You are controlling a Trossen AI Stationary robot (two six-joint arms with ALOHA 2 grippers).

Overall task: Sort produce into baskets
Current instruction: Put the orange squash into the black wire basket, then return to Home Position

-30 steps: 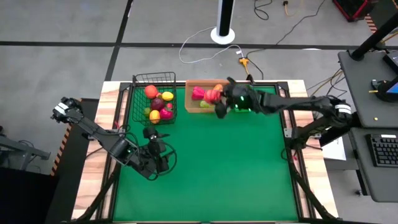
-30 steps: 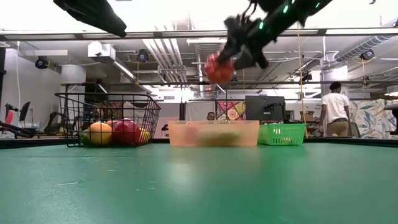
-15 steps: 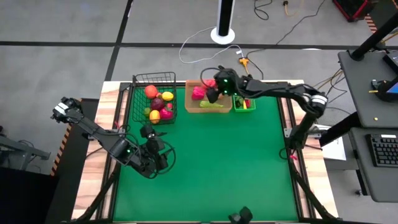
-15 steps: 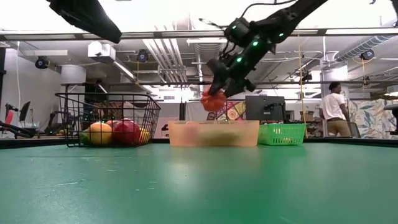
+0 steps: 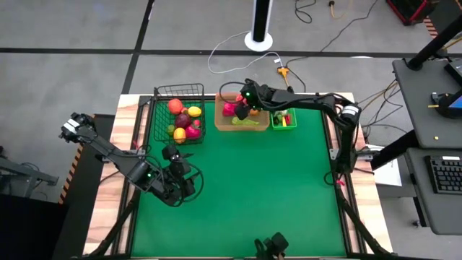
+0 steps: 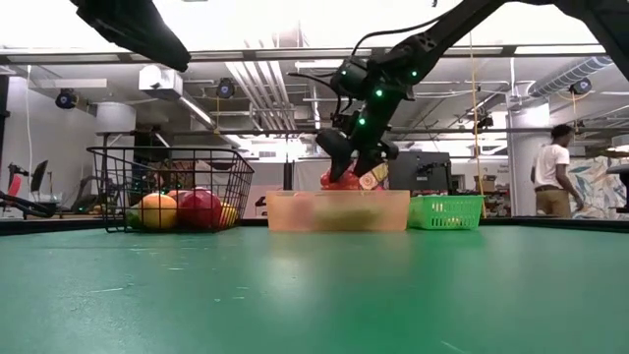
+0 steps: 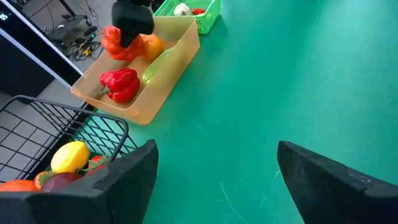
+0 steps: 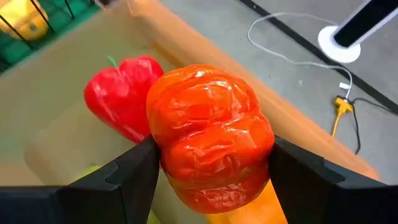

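My right gripper [image 5: 242,110] hangs over the tan tray [image 5: 222,124] at the table's far edge, shut on an orange-red bell pepper [image 8: 208,146]. In the low view the pepper [image 6: 339,180] sits just above the tray's rim [image 6: 295,194]. A red pepper [image 8: 121,102], a green cucumber [image 7: 155,65] and an orange piece [image 7: 151,45] lie in the tray. The black wire basket [image 5: 180,115], left of the tray, holds several round fruits. The small green bin [image 5: 283,120] stands to its right. My left gripper [image 7: 214,180] waits open above the green mat at the near left. My right gripper pinches the orange-red pepper by two opposite sides [image 8: 163,163] between its fingers [image 8: 127,177]. The fingers slant down from the table's right side. The pepper hangs over the tray's inside; whether its underside touches the orange piece below, I cannot tell.
The green mat [image 5: 260,188] lies bare between the containers and the near edge. Wooden boards [image 5: 115,209] border it. A person [image 6: 552,167] stands in the room behind the table. A white cable [image 5: 238,50] and a round stand base lie on the floor beyond the far edge.
My right gripper has carried the orange-red pepper toward the table's left and far edge and down, from high above the mat to just over the tan tray. It has tipped further downward and stayed shut on the pepper.
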